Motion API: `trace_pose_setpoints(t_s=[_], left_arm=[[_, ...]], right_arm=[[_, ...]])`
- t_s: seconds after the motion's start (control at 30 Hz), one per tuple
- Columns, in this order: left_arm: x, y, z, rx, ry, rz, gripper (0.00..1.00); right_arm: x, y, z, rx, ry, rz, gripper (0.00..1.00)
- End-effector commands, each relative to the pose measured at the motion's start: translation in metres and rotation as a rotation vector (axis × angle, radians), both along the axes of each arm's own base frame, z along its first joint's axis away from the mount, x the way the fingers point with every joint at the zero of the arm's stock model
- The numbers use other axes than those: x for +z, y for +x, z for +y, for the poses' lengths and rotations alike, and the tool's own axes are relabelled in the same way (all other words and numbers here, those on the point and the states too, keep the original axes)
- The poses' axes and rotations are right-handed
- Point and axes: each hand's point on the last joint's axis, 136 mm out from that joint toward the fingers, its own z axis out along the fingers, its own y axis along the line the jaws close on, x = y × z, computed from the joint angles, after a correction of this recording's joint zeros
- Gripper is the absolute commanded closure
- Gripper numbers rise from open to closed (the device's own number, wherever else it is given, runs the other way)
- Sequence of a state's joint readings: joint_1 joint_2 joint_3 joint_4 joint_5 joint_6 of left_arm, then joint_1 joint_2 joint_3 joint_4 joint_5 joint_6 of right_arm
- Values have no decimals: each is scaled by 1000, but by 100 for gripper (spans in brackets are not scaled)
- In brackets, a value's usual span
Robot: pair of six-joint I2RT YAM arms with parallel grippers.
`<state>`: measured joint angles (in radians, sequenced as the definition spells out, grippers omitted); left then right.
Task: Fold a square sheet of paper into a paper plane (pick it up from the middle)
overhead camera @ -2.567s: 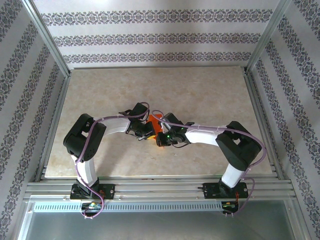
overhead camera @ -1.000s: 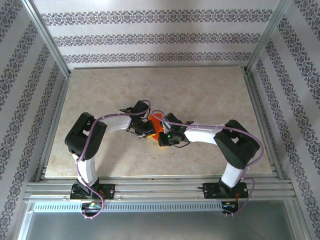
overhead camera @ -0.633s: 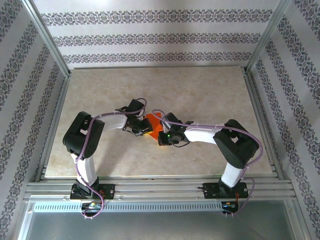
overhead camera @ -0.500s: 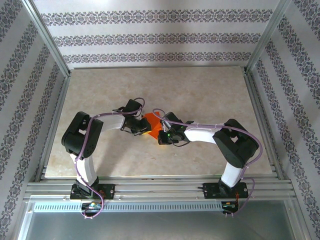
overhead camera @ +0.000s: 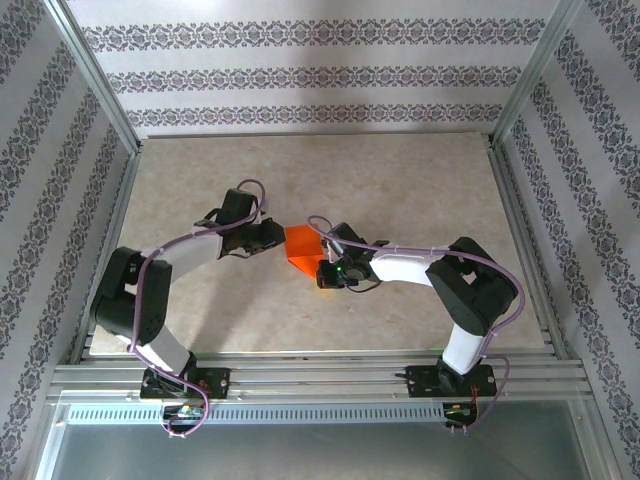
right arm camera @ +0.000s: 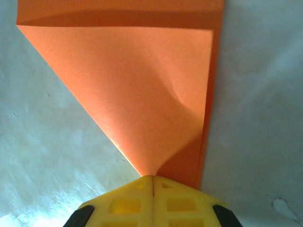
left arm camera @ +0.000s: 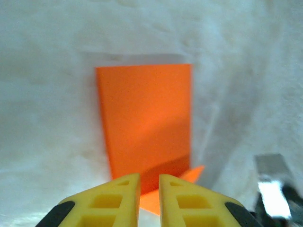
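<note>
The square sheet of paper [overhead camera: 302,250] is bright orange and partly folded, lying at the middle of the table. My right gripper [overhead camera: 322,268] is at its near right corner. In the right wrist view the paper [right arm camera: 142,85] rises in a creased flap whose point runs into my shut right gripper [right arm camera: 152,178]. My left gripper [overhead camera: 272,238] sits just left of the sheet. In the left wrist view the paper [left arm camera: 147,118] lies flat on the table ahead of my left gripper [left arm camera: 149,182]. Its yellow fingers [left arm camera: 118,194] stand a narrow gap apart with nothing pinched.
The beige marbled tabletop [overhead camera: 400,190] has free room at the back and on both sides. Aluminium frame rails [overhead camera: 515,230] and patterned walls close it in. The arm bases stand on the near rail [overhead camera: 320,378].
My left arm has swung left and drawn back from the paper, so more of the orange sheet shows. The right gripper has stayed on the paper's corner.
</note>
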<state>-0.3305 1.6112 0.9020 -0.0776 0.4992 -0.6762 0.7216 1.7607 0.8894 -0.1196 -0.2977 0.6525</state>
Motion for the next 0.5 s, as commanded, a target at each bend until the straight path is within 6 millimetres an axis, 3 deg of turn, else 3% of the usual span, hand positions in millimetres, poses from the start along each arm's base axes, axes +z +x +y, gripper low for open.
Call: trace_pose_setpoints(t_s=[0.0,0.1,0.2,0.47], left_arm=[[-3,-17,-31,-36,-106,23,83],[-12,-25,-52,-71,-144,54,85],[-25,-27,-62,-85,-139,81,87],[-54,-30,-57,-65,-88,133,90]], right_arm=[[-31,-26,-31,-12,-135,133,95],[-32,-27,-31,-8,-137,138,95],[-33,-27,-32,-9,-138,141,95],[-33,-27,-31,-10,-135,141,95]])
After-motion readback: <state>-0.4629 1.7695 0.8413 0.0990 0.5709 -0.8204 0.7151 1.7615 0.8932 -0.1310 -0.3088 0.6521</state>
